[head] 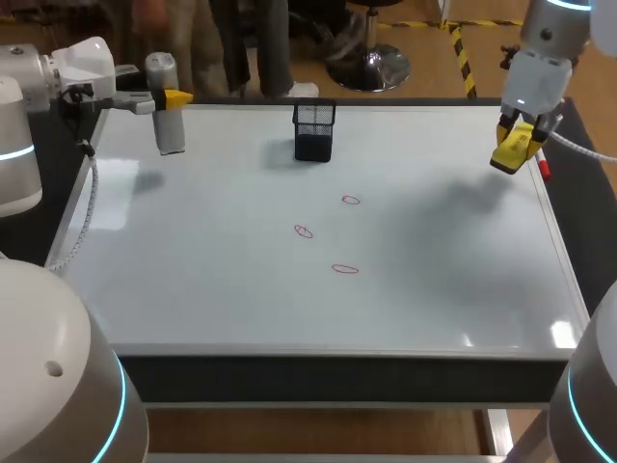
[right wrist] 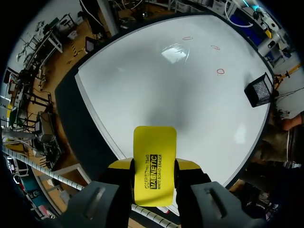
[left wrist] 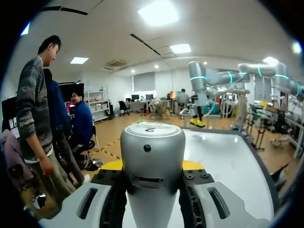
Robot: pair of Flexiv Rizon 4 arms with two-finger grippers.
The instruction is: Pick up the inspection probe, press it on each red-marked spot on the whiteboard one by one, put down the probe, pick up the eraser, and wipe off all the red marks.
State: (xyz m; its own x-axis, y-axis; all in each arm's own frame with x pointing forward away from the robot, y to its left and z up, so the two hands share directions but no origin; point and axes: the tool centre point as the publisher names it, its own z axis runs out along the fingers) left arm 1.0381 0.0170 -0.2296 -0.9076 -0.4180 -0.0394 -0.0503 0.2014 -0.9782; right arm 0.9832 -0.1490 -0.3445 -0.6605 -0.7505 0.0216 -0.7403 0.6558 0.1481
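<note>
Left claw (left wrist: 152,166) is closed on the probe (left wrist: 153,156), its two yellow tips pressing the grey cylinder from both sides. In the head view the probe stands upright in that grip, above the far left corner of the whiteboard (head: 212,280). Its lower end is clear of the surface, and a faint shadow lies on the board beneath it.

Right claw (right wrist: 154,166) grips the eraser (right wrist: 154,142), a flat yellow block that lies roughly flat between the yellow tips. The head view puts this claw at the far right edge of the whiteboard, raised above it, with a soft shadow on the board to its left.

The whiteboard covers nearly the whole worktop (head: 337,378). Three small red outlines sit near the board's middle, well apart from both claws. The farthest mark (head: 351,200) lies a little right of centre. The left mark (head: 304,231) is nearer and to its left. The nearest mark (head: 345,269) lies closest to the front edge. None of them looks wiped or smeared.

A black mesh holder (head: 314,130) stands upright at the far edge of the board, between the two claws and beyond the marks. The right wrist view shows it to the right of the three marks.
</note>
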